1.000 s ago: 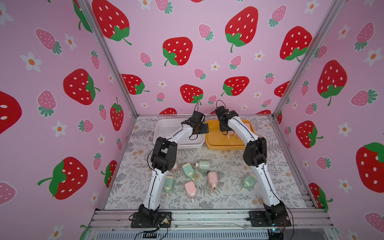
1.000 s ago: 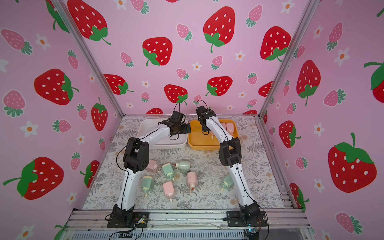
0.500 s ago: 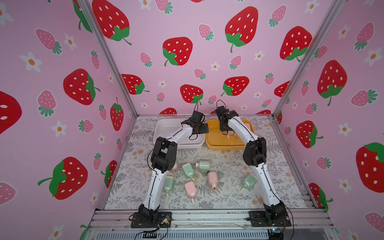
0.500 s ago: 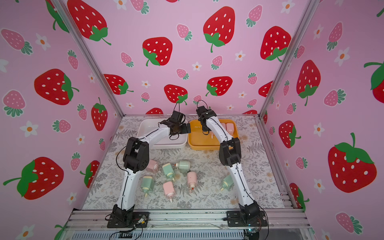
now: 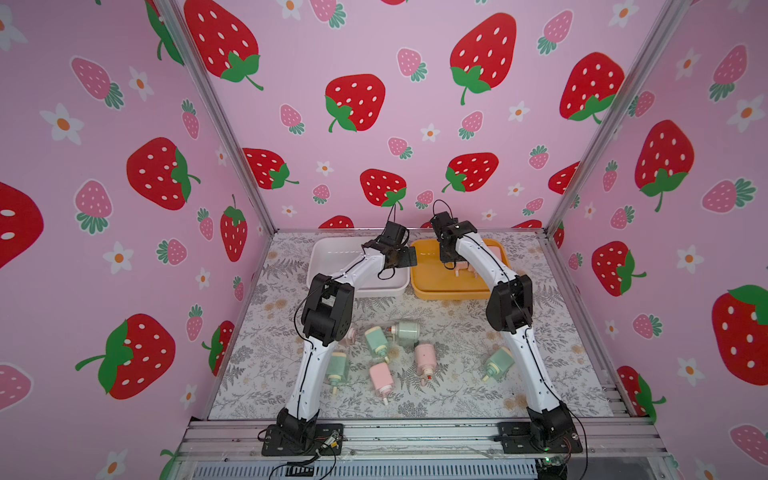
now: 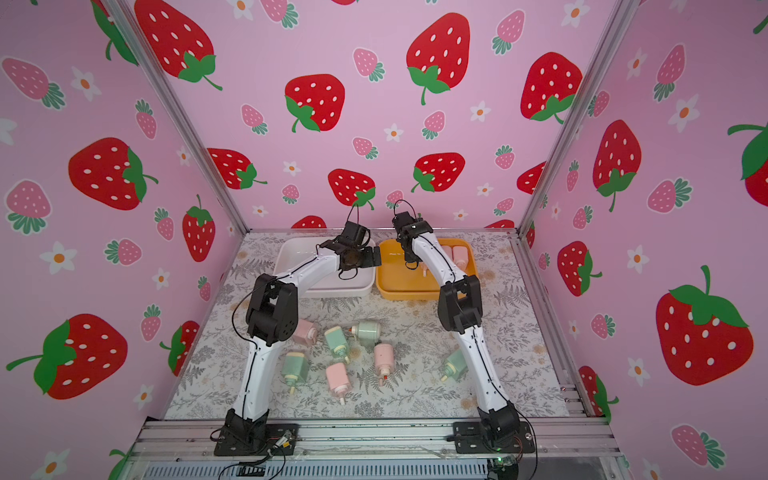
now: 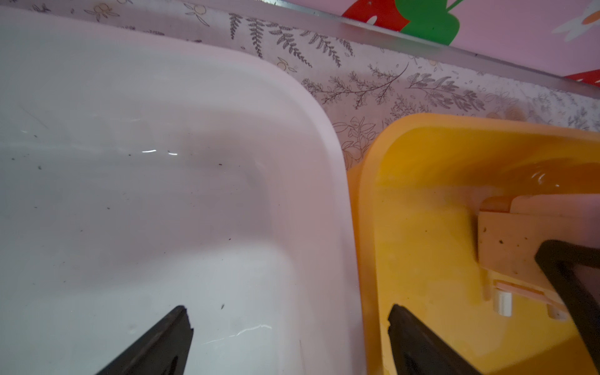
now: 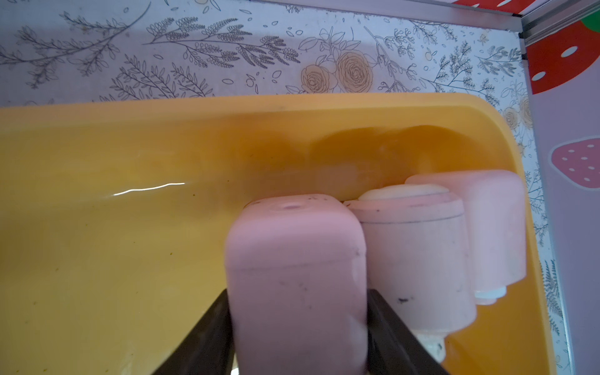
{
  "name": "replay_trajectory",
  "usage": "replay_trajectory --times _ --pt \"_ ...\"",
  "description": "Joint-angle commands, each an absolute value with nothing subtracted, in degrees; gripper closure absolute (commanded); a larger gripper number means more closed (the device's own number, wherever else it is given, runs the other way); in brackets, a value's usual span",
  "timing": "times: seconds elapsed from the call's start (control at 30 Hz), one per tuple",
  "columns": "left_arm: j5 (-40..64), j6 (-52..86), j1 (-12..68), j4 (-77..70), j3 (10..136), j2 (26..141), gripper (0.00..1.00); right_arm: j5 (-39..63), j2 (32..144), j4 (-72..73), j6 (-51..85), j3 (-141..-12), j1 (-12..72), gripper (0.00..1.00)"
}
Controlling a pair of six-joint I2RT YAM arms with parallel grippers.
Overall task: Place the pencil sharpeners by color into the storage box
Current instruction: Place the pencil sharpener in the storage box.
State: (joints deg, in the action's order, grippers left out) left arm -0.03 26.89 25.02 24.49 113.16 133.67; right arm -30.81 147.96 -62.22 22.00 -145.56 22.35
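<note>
My right gripper (image 8: 297, 292) reaches down into the yellow storage box (image 5: 449, 291), its fingers pressed on both sides of a pink pencil sharpener (image 8: 297, 259). Two more pink sharpeners (image 8: 418, 259) (image 8: 493, 220) lie beside it by the box's wall. My left gripper (image 7: 288, 308) hangs open and empty over the seam between the white storage box (image 7: 162, 162) and the yellow one. On the mat lie several loose sharpeners, green ones (image 5: 376, 338) (image 5: 496, 363) and pink ones (image 5: 381, 376) (image 5: 424, 357). One pink sharpener (image 6: 305, 331) is half hidden behind my left arm.
The white box (image 5: 328, 253) holds nothing that I can see. Both boxes stand side by side against the back wall (image 5: 415, 124). Strawberry-patterned walls close the floral mat (image 5: 457, 399) on three sides, and a metal rail (image 5: 415, 436) runs along the front.
Both arms stay where they were. The right gripper's fingers look unchanged around the pink sharpener in the yellow box.
</note>
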Motion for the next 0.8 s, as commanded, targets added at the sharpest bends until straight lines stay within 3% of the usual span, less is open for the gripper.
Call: replay_trajectory --times 0.0,0.4,0.53,0.77 --pt "-0.6 26.9 24.8 25.6 113.8 134.2 0.00 -33.3 147.4 -63.5 20.9 -145.4 21.8 0.34" --pt "-0.4 26.8 24.8 26.3 114.4 134.6 0.01 -34.7 143.3 -62.4 18.2 -144.2 23.1 0.30" --pt "-0.4 26.8 24.7 26.2 114.3 134.5 0.01 -36.4 140.9 -58.4 14.0 -139.9 24.6 0.10" --pt "-0.3 27.1 24.5 26.0 113.7 134.3 0.00 -42.8 143.1 -56.6 8.4 -138.0 25.7 0.00"
